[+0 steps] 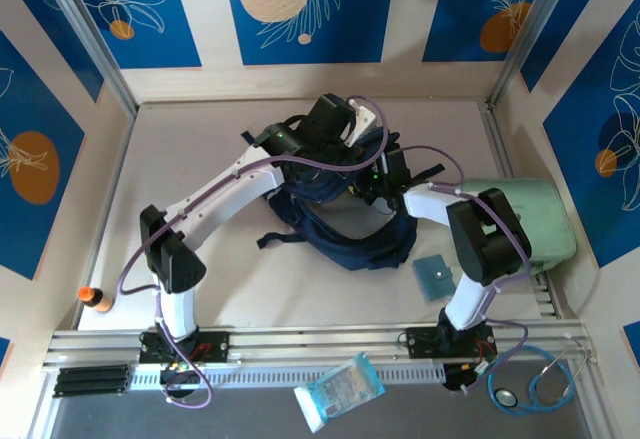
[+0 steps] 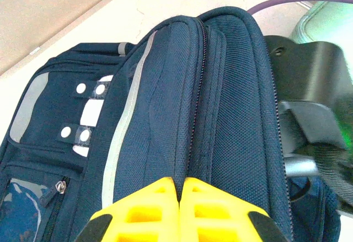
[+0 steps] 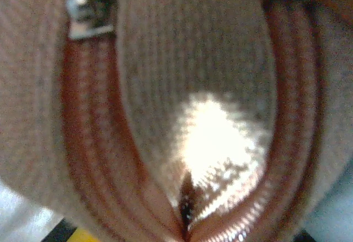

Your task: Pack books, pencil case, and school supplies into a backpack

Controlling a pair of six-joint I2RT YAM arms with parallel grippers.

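Opening the dark navy backpack point(image 1: 352, 244) at mid-table, by the look of it, ahead of any packing. Pinches the fabric ridge beside a closed zip with the left claw point(image 2: 180, 189), yellow fingertips pressed tight together on the seam. Reaches in from the right with the right claw point(image 1: 378, 181), nosed too close against blurred weave and curving zip tracks to judge its gape. Leaves the flat teal pad point(image 1: 435, 277) lying on the table just right of the backpack, toward the near right corner, and the orange-capped tube point(image 1: 92, 297) well apart by the near left corner. Probably calls next for a firm catch on a zip pull and a steady drag along the track against a taut hold on the other side. Then calls for a mouth wide enough to take the loose supplies.
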